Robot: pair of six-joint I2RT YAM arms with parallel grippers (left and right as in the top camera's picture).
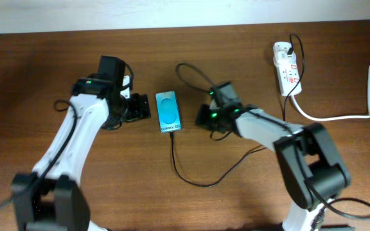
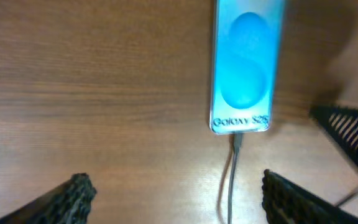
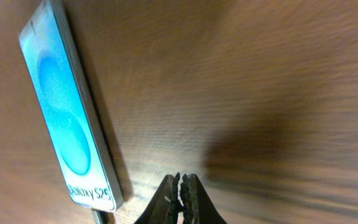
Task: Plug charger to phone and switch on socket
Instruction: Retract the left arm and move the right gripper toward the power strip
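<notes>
The phone (image 1: 168,111) lies flat on the wooden table with its cyan screen up, and shows in the left wrist view (image 2: 246,65) and the right wrist view (image 3: 67,112). The black charger cable (image 1: 191,178) is plugged into the phone's "Galaxy S25" end (image 2: 236,142) and loops across the table. The white socket strip (image 1: 286,68) lies at the back right. My left gripper (image 1: 139,108) is open just left of the phone, its fingers (image 2: 173,198) well above the table. My right gripper (image 1: 205,117) is shut and empty (image 3: 180,186), just right of the phone.
A thick white cord (image 1: 339,115) runs from the socket strip off the right edge. A black plug (image 1: 292,46) with its cable sits in the strip's far end. Bare wood lies along the table's front.
</notes>
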